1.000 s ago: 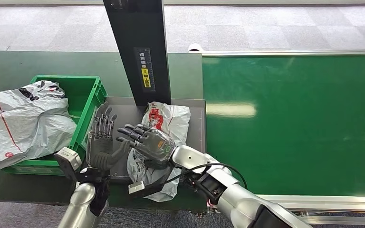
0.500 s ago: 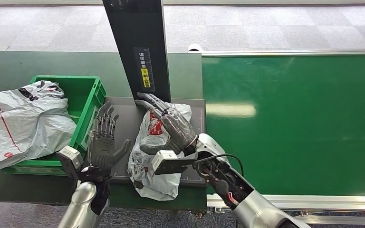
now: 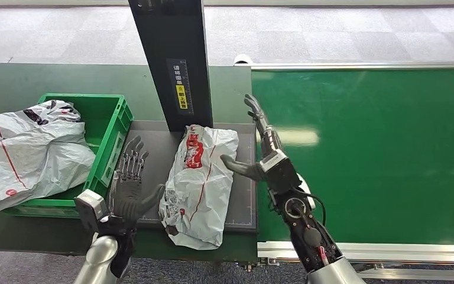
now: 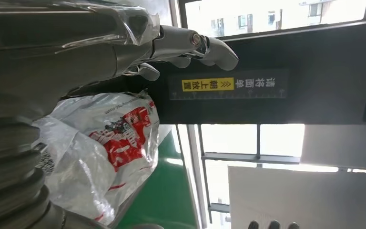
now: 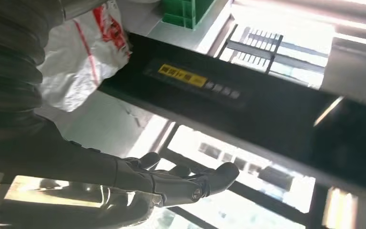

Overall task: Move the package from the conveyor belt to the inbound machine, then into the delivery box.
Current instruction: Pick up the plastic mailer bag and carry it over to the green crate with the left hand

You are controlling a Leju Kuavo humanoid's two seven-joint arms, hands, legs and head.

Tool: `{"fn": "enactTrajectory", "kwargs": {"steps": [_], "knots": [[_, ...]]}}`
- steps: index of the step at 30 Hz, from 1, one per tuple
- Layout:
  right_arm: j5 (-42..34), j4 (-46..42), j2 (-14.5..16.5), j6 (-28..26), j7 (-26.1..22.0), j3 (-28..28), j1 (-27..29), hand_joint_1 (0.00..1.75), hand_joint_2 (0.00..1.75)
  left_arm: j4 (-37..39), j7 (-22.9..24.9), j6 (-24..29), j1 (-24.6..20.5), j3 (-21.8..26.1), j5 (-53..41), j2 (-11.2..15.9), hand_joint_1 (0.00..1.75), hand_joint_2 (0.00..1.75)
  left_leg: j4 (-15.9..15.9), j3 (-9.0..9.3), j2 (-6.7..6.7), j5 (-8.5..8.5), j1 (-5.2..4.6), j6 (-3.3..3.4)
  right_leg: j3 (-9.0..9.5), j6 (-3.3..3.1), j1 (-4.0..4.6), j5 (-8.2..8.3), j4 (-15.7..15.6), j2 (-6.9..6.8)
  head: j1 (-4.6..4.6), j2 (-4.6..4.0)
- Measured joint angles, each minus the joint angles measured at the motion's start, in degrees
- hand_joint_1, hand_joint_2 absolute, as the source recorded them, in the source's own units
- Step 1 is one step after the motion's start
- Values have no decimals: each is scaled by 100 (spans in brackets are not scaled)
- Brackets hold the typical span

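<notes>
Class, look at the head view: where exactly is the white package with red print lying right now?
The white package lies on the grey scanner plate, below the black post, between the left hand and right hand, with the green crate to its left.

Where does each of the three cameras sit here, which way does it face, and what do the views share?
Head view: high on the body, looking down at the package on the grey platform; both arms, left hand, right hand.
Left wrist view: behind the left hand, facing the package and black post.
Right wrist view: behind the right hand, facing the post.
Shared: package, post's yellow label.
</notes>
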Motion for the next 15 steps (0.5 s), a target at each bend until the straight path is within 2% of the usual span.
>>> {"fn": "enactTrajectory", "kwargs": {"steps": [3,9,12,15], "knots": [[-218,142,30,381,122,-501,140,0,175,-37,152,14,65,2,-382,19,0,175,0,0,-1,0,0,0,0,0,0,0,0,0,0,0],[-270,255,71,564,192,-1001,324,0,175,-10,247,202,68,-58,-1045,48,0,175,0,1,0,0,1,0,-2,0,1,0,0,0,-1,0],[-217,252,86,600,251,-1163,435,0,175,58,378,598,33,-269,-2263,89,0,175,0,1,-2,0,0,0,-3,0,0,0,0,0,-1,-1],[-89,235,101,655,280,-1298,535,0,175,254,980,1040,-73,-639,-3846,136,0,175,0,1,3,0,-1,0,-2,0,-2,0,-1,0,-1,-1]]}}
